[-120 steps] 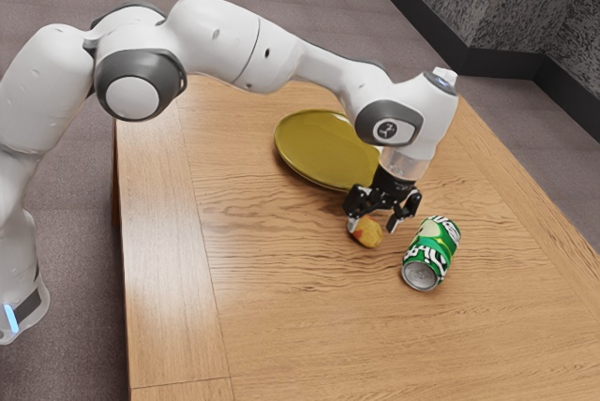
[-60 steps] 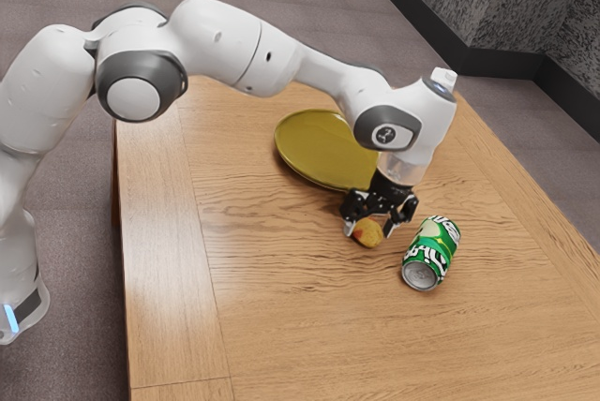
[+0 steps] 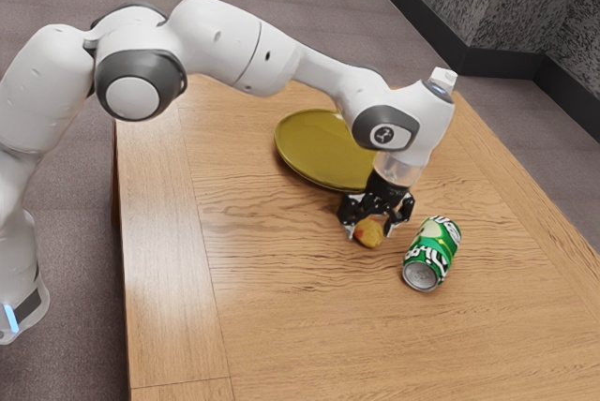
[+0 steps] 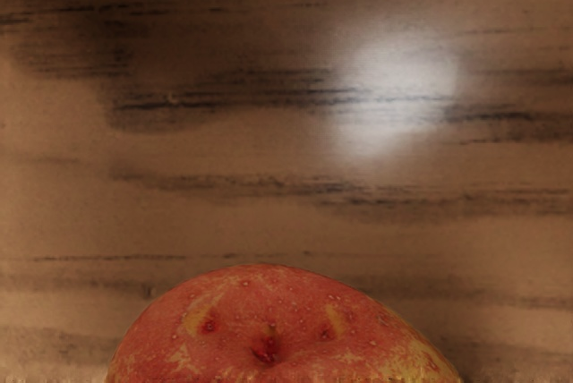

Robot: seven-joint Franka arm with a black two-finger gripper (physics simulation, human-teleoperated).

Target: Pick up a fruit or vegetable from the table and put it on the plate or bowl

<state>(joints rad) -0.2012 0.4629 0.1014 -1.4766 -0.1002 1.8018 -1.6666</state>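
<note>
A small yellow-red apple (image 3: 368, 232) lies on the wooden table (image 3: 281, 307), just in front of the olive-green plate (image 3: 319, 143). My gripper (image 3: 373, 223) is low over the apple, open, with one black finger on each side of it. In the wrist view the apple (image 4: 277, 334) sits right under my hand, its dimpled top facing the camera, with bare wood grain beyond it.
A green soda can (image 3: 430, 252) lies on its side close to the apple, toward the exterior view's right. The table's edge runs nearby on the right, and dark wall panels stand at the back right.
My hand has come down and shifted slightly to the exterior view's left, so the fingers now straddle the apple. Apple, can and plate have not moved.
</note>
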